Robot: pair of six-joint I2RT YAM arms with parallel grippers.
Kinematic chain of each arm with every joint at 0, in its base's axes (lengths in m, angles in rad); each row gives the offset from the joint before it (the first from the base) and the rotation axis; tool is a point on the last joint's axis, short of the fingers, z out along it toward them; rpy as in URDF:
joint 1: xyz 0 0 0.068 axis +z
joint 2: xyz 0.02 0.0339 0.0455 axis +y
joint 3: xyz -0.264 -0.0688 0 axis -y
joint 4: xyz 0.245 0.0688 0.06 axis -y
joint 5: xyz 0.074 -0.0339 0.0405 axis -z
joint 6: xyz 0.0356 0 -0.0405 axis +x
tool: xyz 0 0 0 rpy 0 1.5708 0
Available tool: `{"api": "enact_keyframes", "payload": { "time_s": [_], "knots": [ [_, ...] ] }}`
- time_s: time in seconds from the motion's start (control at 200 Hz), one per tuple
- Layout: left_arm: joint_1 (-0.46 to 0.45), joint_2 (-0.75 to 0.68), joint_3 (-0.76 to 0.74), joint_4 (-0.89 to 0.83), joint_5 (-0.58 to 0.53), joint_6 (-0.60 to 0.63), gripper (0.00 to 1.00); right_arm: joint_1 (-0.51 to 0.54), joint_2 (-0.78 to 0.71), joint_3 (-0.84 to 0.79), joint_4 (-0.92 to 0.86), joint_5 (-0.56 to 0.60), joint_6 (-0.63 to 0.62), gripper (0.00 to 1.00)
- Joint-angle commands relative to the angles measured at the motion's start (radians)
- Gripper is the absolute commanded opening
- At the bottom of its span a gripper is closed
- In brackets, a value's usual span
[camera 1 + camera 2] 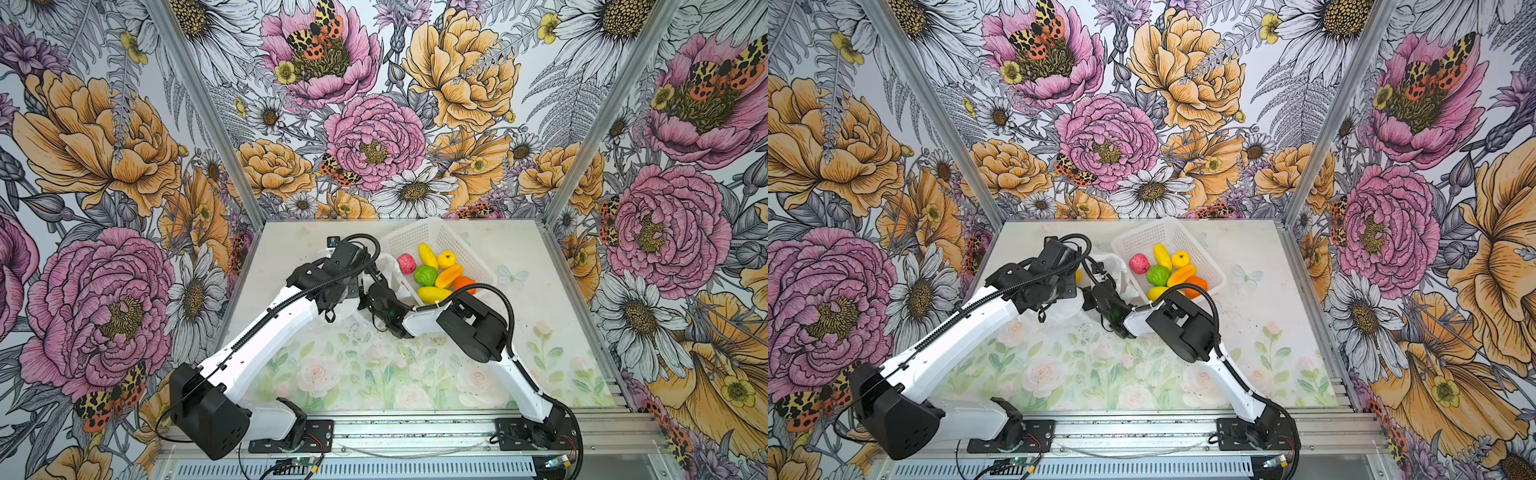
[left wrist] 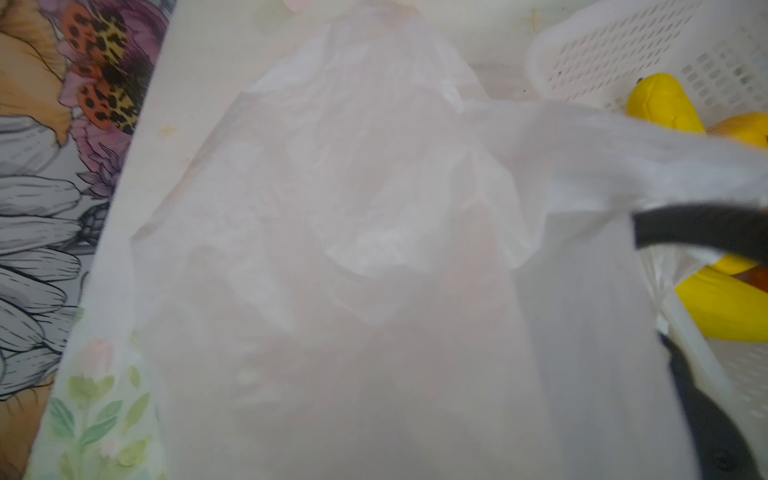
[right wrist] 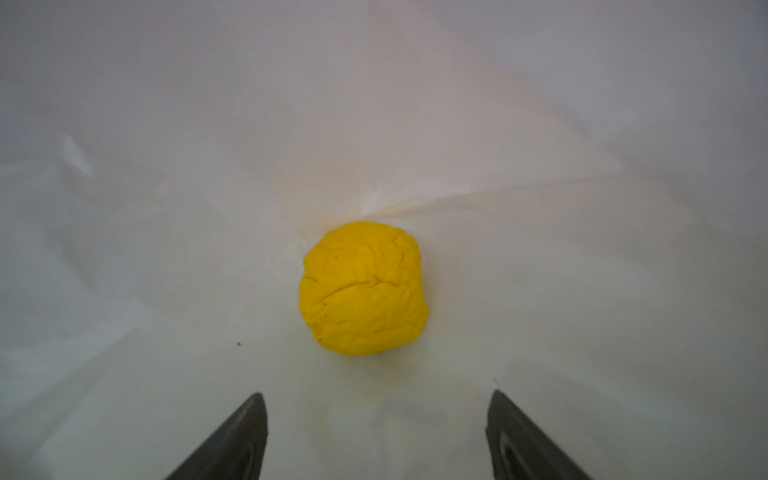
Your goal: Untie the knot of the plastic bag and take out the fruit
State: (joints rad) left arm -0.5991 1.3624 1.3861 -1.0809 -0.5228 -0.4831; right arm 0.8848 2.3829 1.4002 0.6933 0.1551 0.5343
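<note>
Remote view of my two-arm rig, seen from above a worktop (image 1: 374, 374) covered by a pale floral mat.

The plastic bag (image 1: 389, 266) is thin, white and translucent. It lies crumpled towards the far edge of the worktop, a little left of the middle, against the left side of a white lattice basket (image 1: 419, 228). The basket sits at an angle near the far edge, right of the middle.

Seven pieces of fruit lie in the basket:
- a pink-red fruit (image 1: 406, 263) with a bumpy skin
- a long yellow fruit (image 1: 428, 255)
- a round yellow-orange fruit (image 1: 446, 259)
- a green fruit (image 1: 425, 275)
- an oval orange-yellow fruit (image 1: 449, 276)
- an orange fruit (image 1: 464, 283)
- a plain yellow fruit (image 1: 432, 294) at the near rim

My right arm (image 1: 478, 328) reaches from the near right of the worktop across to the bag. In the right wrist view the right gripper (image 3: 376, 436) is inside the bag, with white film all around it. Its two dark fingers (image 3: 232, 440) are spread wide and hold nothing. One more piece, a creased round yellow fruit (image 3: 363, 289), rests on the film ahead of the fingertips. It lies in line with the gap between them and touches neither.

My left arm (image 1: 286, 309) reaches from the near left corner to the bag's left side. In the left wrist view the film fills nearly the whole frame and hides the left gripper. Its jaws are pressed together, but I cannot tell whether they pinch the film. A strip of film (image 2: 623, 145) stretches across towards the basket.
</note>
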Motion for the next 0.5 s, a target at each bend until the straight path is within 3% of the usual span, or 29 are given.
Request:
{"api": "enact_keyframes", "payload": {
  "time_s": [0.0,0.22,0.37,0.495],
  "knots": [
    [-0.05,0.061,0.129,-0.203,-0.184,0.05,0.0,-0.001,-0.095,-0.057,0.078,0.058,0.026,0.83],
    [-0.128,0.115,0.261,-0.266,-0.257,0.058,0.0,0.0,-0.143,-0.168,0.127,0.128,0.102,0.82],
    [-0.132,0.104,0.183,-0.263,-0.263,0.022,0.0,0.0,-0.143,-0.153,0.108,0.124,0.077,0.84],
    [-0.137,0.088,0.088,-0.258,-0.255,-0.029,0.0,-0.005,-0.103,-0.028,-0.059,0.102,0.043,0.87]
  ]
}}
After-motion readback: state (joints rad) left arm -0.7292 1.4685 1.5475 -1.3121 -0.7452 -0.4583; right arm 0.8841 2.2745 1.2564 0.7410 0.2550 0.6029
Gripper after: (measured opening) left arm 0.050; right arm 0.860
